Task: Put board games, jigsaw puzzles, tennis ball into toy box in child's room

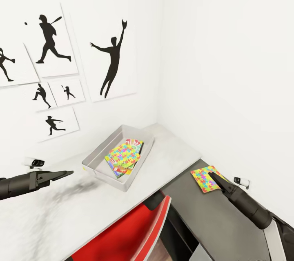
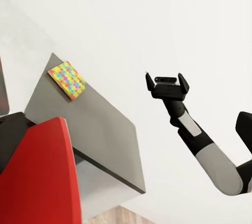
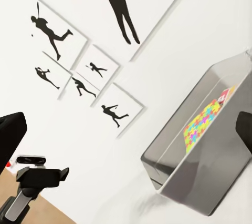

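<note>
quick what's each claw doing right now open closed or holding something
Left claw: open, holding nothing.
Right claw: open, holding nothing, above the jigsaw puzzle on the lower desk.

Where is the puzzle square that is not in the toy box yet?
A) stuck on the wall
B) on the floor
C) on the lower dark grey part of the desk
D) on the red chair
C: the loose jigsaw puzzle lies flat on the lower dark grey desk section, right by the tip of the right pincer.
</note>
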Tool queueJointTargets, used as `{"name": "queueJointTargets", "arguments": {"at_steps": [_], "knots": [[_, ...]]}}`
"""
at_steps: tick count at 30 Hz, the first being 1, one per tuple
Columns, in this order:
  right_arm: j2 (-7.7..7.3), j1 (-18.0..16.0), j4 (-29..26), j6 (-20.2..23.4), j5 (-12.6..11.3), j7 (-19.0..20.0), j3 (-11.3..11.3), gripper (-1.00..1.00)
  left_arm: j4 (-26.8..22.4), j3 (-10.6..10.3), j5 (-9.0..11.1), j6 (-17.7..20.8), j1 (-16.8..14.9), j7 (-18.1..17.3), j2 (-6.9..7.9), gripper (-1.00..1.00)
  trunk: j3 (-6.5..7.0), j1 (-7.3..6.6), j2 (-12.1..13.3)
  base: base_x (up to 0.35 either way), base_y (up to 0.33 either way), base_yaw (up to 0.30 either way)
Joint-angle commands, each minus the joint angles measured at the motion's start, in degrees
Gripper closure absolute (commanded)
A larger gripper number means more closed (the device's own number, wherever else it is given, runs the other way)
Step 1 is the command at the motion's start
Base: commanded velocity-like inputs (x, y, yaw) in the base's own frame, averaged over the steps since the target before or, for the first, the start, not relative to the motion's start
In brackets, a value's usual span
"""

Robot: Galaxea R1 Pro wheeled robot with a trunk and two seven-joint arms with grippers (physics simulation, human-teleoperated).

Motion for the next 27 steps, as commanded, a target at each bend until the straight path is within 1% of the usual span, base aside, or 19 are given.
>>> {"name": "queueJointTargets", "arguments": {"at_steps": [1, 11, 16, 27], "knots": [[-0.05, 0.0, 0.0, 0.5, -0.2, 0.1, 0.0, -1.00, 0.0, 0.1, 0.0, 0.6, 0.0, -0.2, 0.02, -1.00, -0.06, 0.04, -0.1, 0.000, 0.000, -0.170], [-0.33, 0.0, 0.1, 0.5, -0.3, 0.1, -0.1, -1.00, 0.0, 0.9, 0.0, 0.6, 0.0, -0.2, 0.09, -1.00, 0.47, 0.04, -0.1, 0.000, 0.000, -0.152], [-0.22, 0.0, 0.0, 0.5, -0.3, 0.1, -0.1, -1.00, 0.0, 1.5, -0.1, 0.7, 0.0, -0.2, 0.10, -1.00, 0.54, 0.04, -0.1, 0.000, 0.000, -0.042], [0.00, 0.0, 0.0, 0.5, -0.2, 0.0, -0.1, -1.00, 0.0, 1.7, -0.1, 0.6, 0.0, -0.2, 0.11, -1.00, 0.56, 0.04, -0.1, 0.000, 0.000, -0.006]]}}
